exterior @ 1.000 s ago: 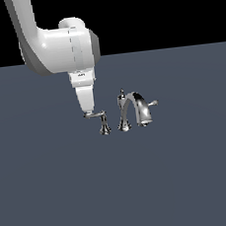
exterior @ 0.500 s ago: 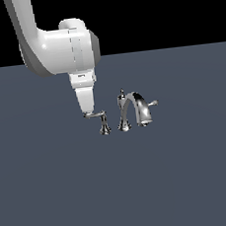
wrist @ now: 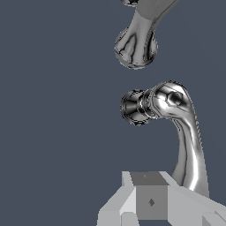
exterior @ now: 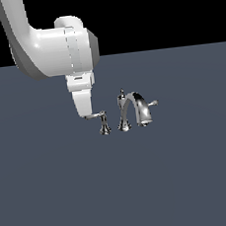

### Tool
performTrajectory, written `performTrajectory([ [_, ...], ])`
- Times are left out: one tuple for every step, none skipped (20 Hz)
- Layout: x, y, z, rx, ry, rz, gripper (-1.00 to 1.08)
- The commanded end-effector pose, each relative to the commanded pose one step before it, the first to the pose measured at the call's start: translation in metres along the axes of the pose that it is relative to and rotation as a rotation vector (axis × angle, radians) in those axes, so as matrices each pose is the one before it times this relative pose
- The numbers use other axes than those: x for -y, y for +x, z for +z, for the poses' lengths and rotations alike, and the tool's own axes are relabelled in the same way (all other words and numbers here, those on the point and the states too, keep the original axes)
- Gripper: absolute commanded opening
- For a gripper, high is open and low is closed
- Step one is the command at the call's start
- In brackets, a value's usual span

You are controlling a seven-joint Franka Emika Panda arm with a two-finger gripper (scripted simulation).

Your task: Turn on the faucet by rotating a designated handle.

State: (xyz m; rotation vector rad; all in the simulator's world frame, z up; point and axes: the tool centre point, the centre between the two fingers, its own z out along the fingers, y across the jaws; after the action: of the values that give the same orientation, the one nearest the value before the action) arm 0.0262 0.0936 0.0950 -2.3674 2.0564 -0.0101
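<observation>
The chrome faucet [exterior: 135, 106] stands on the grey floor with an arched spout, a pointed finial and a short lever stub on the exterior view's right. The handle [exterior: 95, 116] is a long slim lever on its own small flared post, to the exterior view's left of the spout. My gripper [exterior: 86, 113] hangs down from the white arm, and its fingers look closed together against the lever's free end. In the wrist view the handle [wrist: 187, 141] runs from its post down beside my gripper [wrist: 150, 201]. It touches the lever from the side and is not clamped on it.
The spout's flared base [wrist: 136, 46] sits just beyond the handle's post in the wrist view. The dark grey floor [exterior: 54, 191] stretches flat all around the faucet. The bulky white arm [exterior: 53, 47] looms above the handle.
</observation>
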Motion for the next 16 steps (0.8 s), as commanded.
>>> performTrajectory([
  [-0.01197,-0.00768,0.00007,0.00097,-0.00865,-0.00679,-1.00],
  [-0.00314,-0.00128,0.00000,0.00000,0.00000,0.00000,-1.00],
  [0.00000,0.00000,0.00000,0.00000,0.00000,0.00000,-1.00],
  [0.00761,0.00999,-0.00016,-0.00205,0.00990,0.01322,-1.00],
  [-0.00322,0.00062,0.00000,0.00013,-0.00059,-0.00077,-1.00],
  [-0.00323,0.00063,0.00000,0.00013,-0.00058,-0.00077,-1.00],
  [-0.00326,0.00069,-0.00005,0.00011,-0.00051,-0.00067,-1.00],
  [-0.00326,0.00064,-0.00001,0.00013,-0.00058,-0.00077,-1.00],
  [-0.00327,0.00059,0.00003,0.00014,-0.00065,-0.00086,-1.00],
  [-0.00330,0.00070,-0.00005,0.00011,-0.00051,-0.00067,-1.00],
  [-0.00330,0.00060,0.00003,0.00014,-0.00065,-0.00086,-1.00],
  [-0.00332,0.00066,-0.00001,0.00013,-0.00058,-0.00077,-1.00],
  [-0.00333,0.00061,0.00002,0.00015,-0.00065,-0.00086,-1.00],
  [-0.00335,0.00072,-0.00006,0.00011,-0.00050,-0.00067,-1.00],
  [-0.00335,0.00062,0.00002,0.00015,-0.00065,-0.00086,-1.00],
  [-0.00336,0.00063,0.00002,0.00015,-0.00065,-0.00087,-1.00],
])
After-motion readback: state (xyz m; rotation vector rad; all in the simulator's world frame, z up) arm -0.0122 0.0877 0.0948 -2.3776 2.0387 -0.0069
